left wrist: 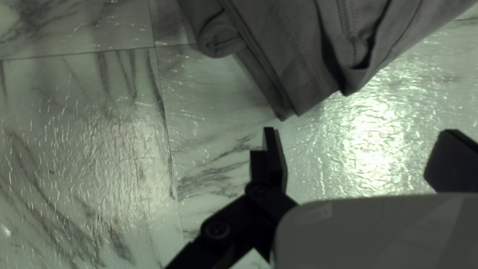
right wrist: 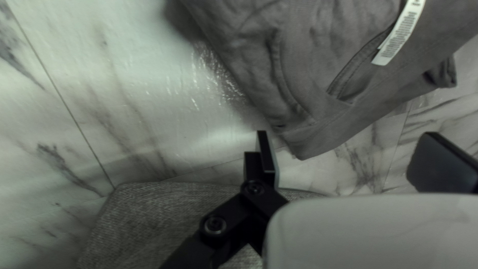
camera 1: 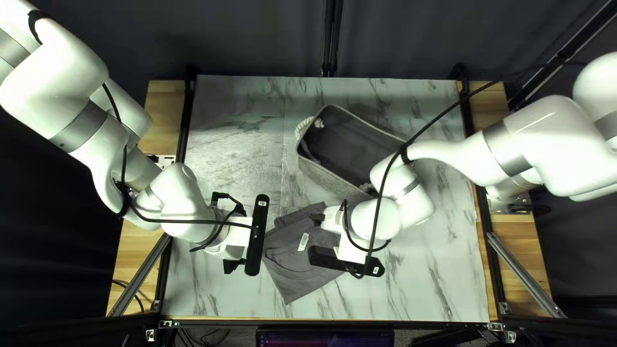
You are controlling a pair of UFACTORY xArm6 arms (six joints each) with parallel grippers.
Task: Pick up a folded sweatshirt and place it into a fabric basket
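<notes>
One gray sweatshirt (camera 1: pixel 292 273), folded, laid toward the near edge of the tabletop (camera 1: pixel 437 276), around its middle. One white label (camera 1: pixel 303 241) attached to it, bearing small print. Two end effectors, both spread wide and empty: the left one (camera 1: pixel 236 239) held beside the sweatshirt, toward the tabletop's left edge; the right one (camera 1: pixel 331 220) held at the garment's opposite side, near the basket. One gray fabric basket (camera 1: pixel 331 178), open-topped, placed slantwise toward the far edge, right of center; two pale rope handles (camera 1: pixel 302 128) fitted, one per end.
</notes>
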